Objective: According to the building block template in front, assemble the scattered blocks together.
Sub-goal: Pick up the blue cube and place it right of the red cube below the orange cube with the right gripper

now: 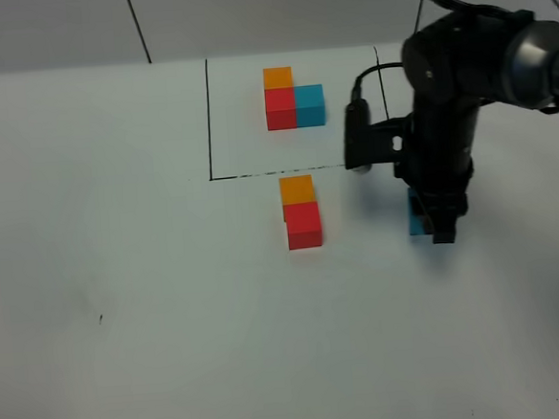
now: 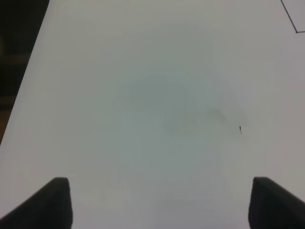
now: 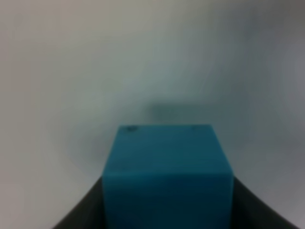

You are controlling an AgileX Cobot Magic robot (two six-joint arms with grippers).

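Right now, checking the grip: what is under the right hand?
A blue cube, pinched in the right hand. The arm covers most of it; whether it touches the table is hidden.

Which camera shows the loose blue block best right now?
The right wrist view: the blue block fills its lower middle, clamped in the right gripper. The exterior high view shows only a sliver of the block beside the right arm. The left wrist view shows just the table.

The right arm (image 1: 444,92) is glossy black, built of bulky rounded housings, with a grey cylindrical link (image 1: 538,62) toward 2 o'clock. A thin black cable (image 1: 377,69) arcs off at 9 o'clock. The left gripper (image 2: 159,205) has blunt matte-black fingertips (image 2: 55,205).
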